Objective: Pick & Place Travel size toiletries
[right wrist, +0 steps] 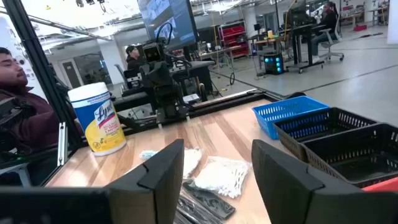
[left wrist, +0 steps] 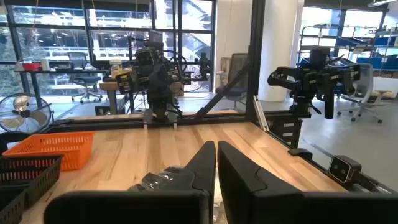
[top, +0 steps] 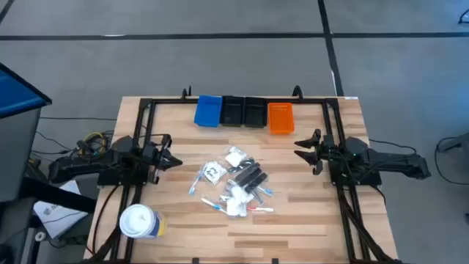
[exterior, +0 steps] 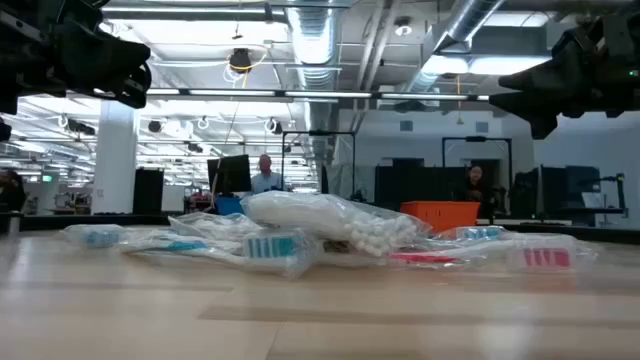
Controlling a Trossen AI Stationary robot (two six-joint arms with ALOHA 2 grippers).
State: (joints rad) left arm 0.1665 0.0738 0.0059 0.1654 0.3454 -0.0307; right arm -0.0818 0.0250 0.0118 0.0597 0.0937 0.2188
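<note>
**Both arms up off the bench, toiletries piled in the middle**

Left gripper (top: 176, 160) sits at nine o'clock of the bench, raised, its fingers (left wrist: 202, 168) pressed together with nothing between them. Right gripper (top: 300, 148) is across at three o'clock, also up in the air, fingers (right wrist: 163, 163) partly open and holding nothing. The two point at each other across the middle.

Between them, at the centre of the bench (top: 308, 213), lies the pile of toiletries (top: 236, 183): clear sachets, a bag of cotton swabs (exterior: 335, 222), black combs (top: 249, 176) and slim sticks with blue and red ends, all loosely heaped and overlapping. The low view shows the swab bag on top of the heap with blue-striped packets (exterior: 272, 246) in front of it and a red-striped packet (exterior: 545, 258) out to the side.

At twelve o'clock, along the far edge, stands a row of bins: blue bin (top: 208, 111), two black bins (top: 244, 111), orange bin (top: 281, 117), touching side by side. At seven o'clock, near the left arm's base, stands a white tub (top: 138, 221) with a yellow label.

A person (right wrist: 22, 112) sits beyond the bench.
</note>
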